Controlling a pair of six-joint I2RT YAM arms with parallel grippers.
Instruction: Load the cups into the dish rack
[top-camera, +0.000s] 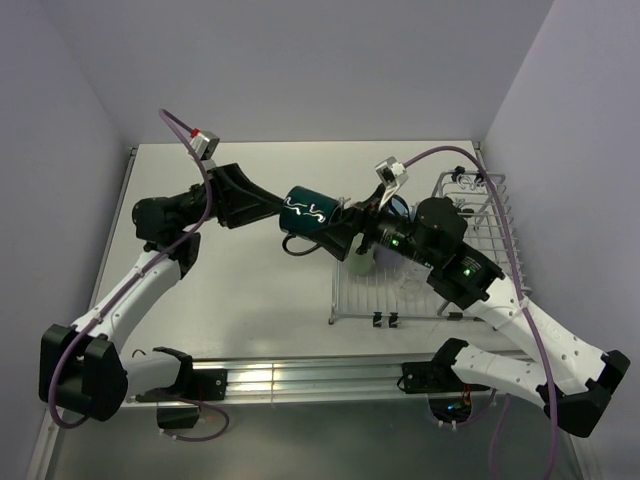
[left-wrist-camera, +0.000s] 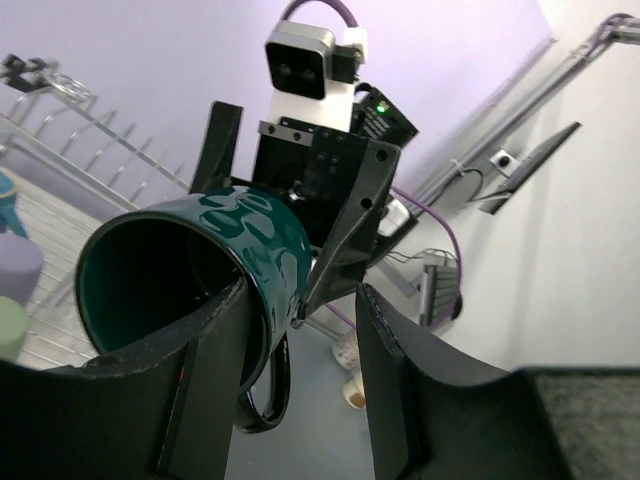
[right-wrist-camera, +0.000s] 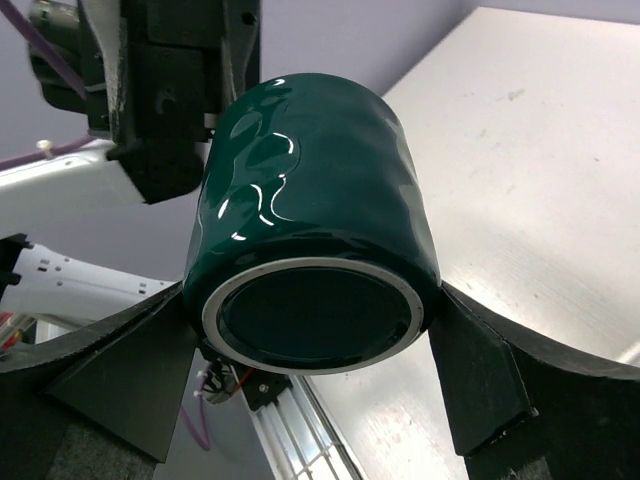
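Note:
A dark green mug (top-camera: 312, 212) hangs on its side in the air, left of the dish rack (top-camera: 497, 205). My right gripper (right-wrist-camera: 312, 330) is shut on the mug (right-wrist-camera: 310, 200), one finger pressed on each side near its base. My left gripper (left-wrist-camera: 302, 295) is open at the mug's rim end. One of its fingers (left-wrist-camera: 215, 360) lies beside the wall of the mug (left-wrist-camera: 200, 255) and the other stands well apart, with the handle in the gap. In the rack stand a pale cup (top-camera: 365, 262) and a blue cup (top-camera: 400, 208).
The rack's raised wire side (left-wrist-camera: 90, 130) shows behind the mug, with a lavender cup (left-wrist-camera: 15, 265) and a pale green cup (left-wrist-camera: 8, 330) at its left edge. Both arms meet over the table's middle. Walls close in the back and both sides.

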